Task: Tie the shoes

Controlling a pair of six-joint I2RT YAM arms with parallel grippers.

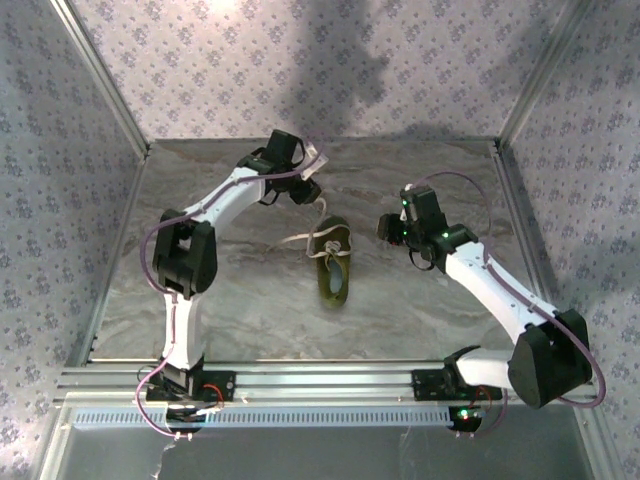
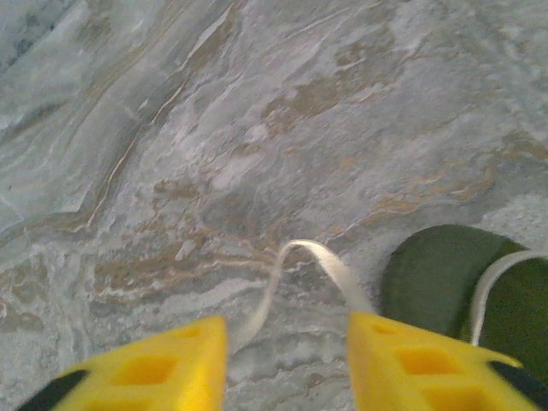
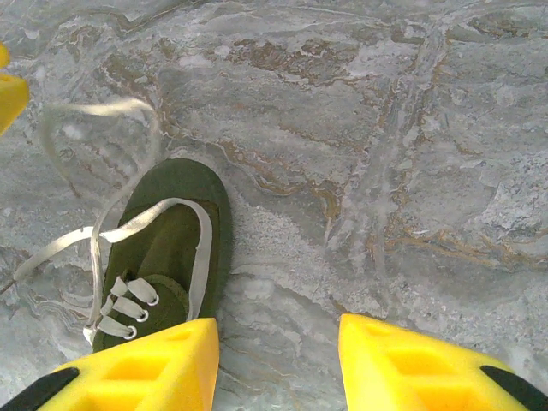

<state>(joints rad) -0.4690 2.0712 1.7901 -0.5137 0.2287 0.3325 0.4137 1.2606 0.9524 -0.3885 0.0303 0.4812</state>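
The olive-green shoe (image 1: 333, 270) lies mid-table, toe toward the back wall, its white laces (image 1: 300, 240) untied and trailing off to the left. My left gripper (image 1: 307, 190) hovers behind the toe, open. In the left wrist view a raised loop of lace (image 2: 301, 250) arcs over the table just ahead of the gap between the yellow fingers (image 2: 171, 364), and the shoe's toe (image 2: 437, 274) sits to the right. My right gripper (image 1: 390, 228) is open to the right of the shoe. The right wrist view has the shoe (image 3: 171, 240) beside the left finger (image 3: 145, 368), nothing between the fingers.
The marbled table (image 1: 430, 300) is walled by patterned panels with metal frame posts (image 1: 100, 70) at the back corners. A rail (image 1: 320, 380) carrying both arm bases runs along the near edge. A yellow fingertip of the left gripper (image 3: 8, 94) shows at the right wrist view's left edge.
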